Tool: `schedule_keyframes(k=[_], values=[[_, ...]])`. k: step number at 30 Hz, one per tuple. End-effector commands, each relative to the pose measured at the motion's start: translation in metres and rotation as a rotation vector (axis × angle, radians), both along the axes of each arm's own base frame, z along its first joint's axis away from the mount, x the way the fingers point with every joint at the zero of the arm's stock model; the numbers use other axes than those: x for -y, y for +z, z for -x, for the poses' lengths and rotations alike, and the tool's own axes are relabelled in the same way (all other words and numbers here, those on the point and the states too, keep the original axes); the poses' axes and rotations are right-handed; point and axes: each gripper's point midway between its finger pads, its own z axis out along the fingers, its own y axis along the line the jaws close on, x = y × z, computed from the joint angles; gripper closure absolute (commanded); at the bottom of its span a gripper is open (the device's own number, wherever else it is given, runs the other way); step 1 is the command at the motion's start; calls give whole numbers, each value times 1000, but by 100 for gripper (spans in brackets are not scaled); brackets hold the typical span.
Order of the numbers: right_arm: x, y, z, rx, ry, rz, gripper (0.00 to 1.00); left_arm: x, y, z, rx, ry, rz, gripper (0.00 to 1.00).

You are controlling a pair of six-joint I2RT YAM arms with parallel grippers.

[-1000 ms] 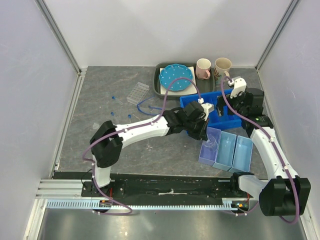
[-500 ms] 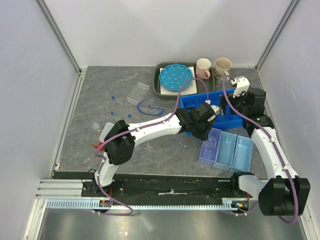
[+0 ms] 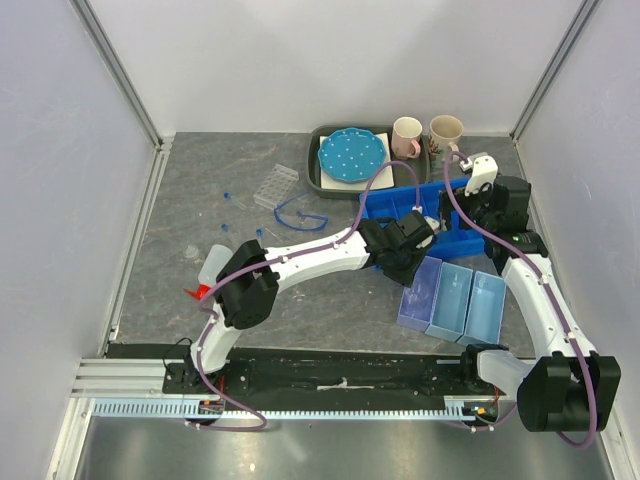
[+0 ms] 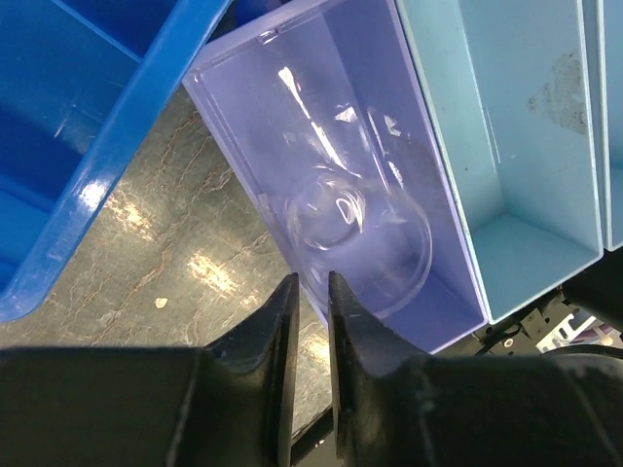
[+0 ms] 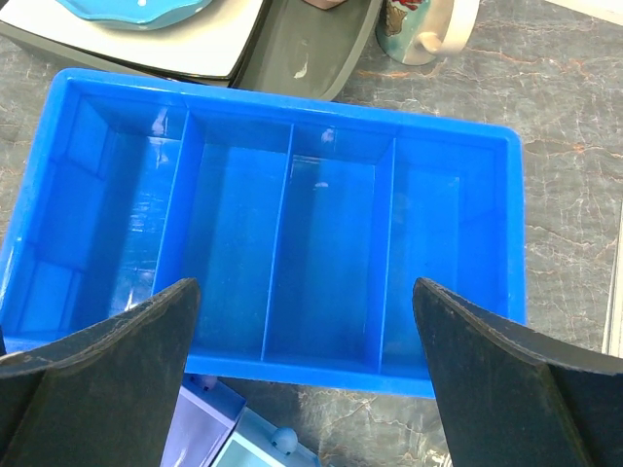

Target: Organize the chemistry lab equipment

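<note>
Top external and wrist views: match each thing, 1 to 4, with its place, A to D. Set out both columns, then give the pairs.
Things
1. clear glass flask
2. blue dotted plate
3. test-tube rack
4. right gripper

Places
A. on the bare table
B. open, above the blue divided tray
C. lying in the lavender bin
D. in the grey tray

Pairs: 1-C, 2-D, 3-A, 4-B
</note>
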Motion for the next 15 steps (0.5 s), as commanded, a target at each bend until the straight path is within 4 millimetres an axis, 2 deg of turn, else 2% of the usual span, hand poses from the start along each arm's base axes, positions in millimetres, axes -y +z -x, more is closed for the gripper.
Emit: schedule_keyframes(k=[1, 8, 9, 11, 12, 13, 15], values=[[-9, 14, -2, 51, 29, -30, 2, 18, 15, 6, 34, -59, 45, 74], [-9, 14, -2, 52, 29, -25, 2, 11, 27, 7, 41, -37, 45, 59], [-9, 13, -2, 51, 32, -24, 2, 10, 37, 8, 52, -34, 60, 54], [-9, 14, -2, 53, 35, -23, 2, 3, 44, 6, 76, -14, 62, 50], [-10, 13, -1, 51, 37, -25, 2, -1, 61, 5, 100, -7, 91, 44], [-10, 13, -1, 51, 42, -27, 2, -6, 60, 4, 114, 4, 88, 42], [-12, 11, -1, 46, 53, -28, 2, -20, 73, 6, 147, 20, 109, 36]])
